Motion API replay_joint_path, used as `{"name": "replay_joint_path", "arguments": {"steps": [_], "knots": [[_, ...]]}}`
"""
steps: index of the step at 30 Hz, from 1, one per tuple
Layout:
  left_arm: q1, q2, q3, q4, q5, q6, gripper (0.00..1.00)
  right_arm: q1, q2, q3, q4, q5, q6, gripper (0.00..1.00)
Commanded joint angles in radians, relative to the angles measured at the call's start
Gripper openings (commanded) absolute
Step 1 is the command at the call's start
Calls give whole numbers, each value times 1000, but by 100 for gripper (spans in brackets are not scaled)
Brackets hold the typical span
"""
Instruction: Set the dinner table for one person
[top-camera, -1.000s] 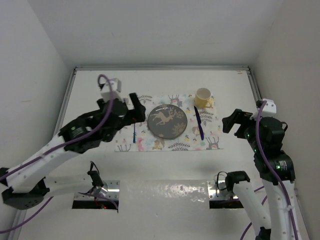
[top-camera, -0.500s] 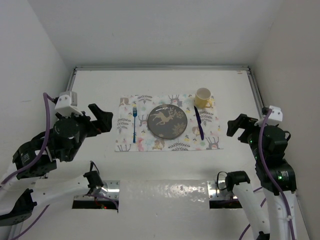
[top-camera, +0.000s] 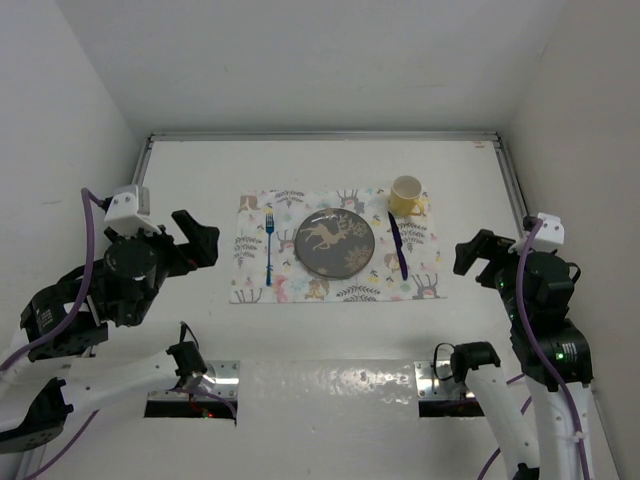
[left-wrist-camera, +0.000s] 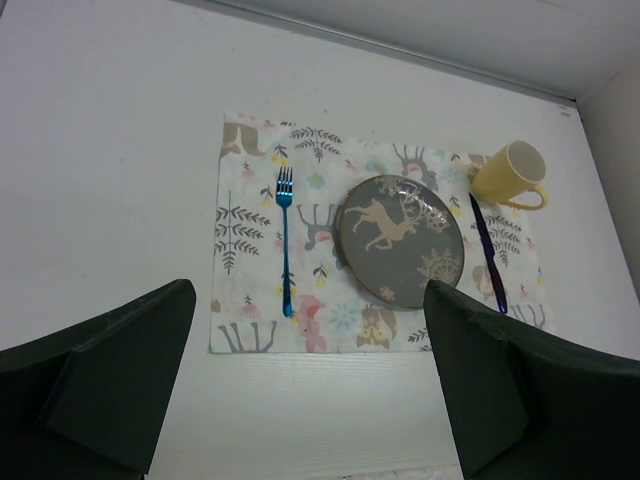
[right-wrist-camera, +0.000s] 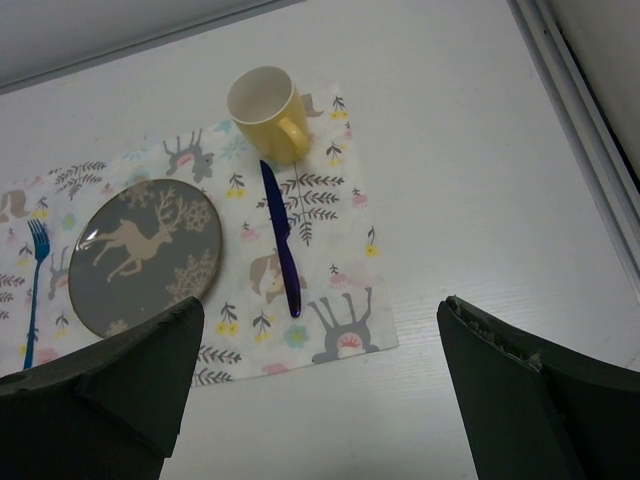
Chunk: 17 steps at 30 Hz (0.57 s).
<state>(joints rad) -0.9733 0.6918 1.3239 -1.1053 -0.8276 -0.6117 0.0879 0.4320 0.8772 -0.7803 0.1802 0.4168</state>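
Since a second ago, the left end effector (top-camera: 200, 240) has pulled back from above the fork (top-camera: 268, 250) to the left side of the table (top-camera: 330, 170), and it hangs there with fingers spread wide, holding nothing. The right end effector (top-camera: 470, 252) is spread and empty too, off the mat's (top-camera: 420, 280) right edge. The white table lies under both arms, with the mat at its middle. On the mat, the fork lies left of the plate (top-camera: 334, 243), the knife (top-camera: 398, 247) lies right of it, and the yellow mug (top-camera: 406, 194) stands at the knife's far end.
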Motion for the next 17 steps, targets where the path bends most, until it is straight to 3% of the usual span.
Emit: {"name": "replay_joint_path", "arguments": {"steps": [1,17], "knots": [[7,2,23,-7,-8,-10,96,6,-9,-6,15,12,-22,99],[7,12,-38,24,16,-22,96,6,-7,6,-11,4,-39,99]]}}
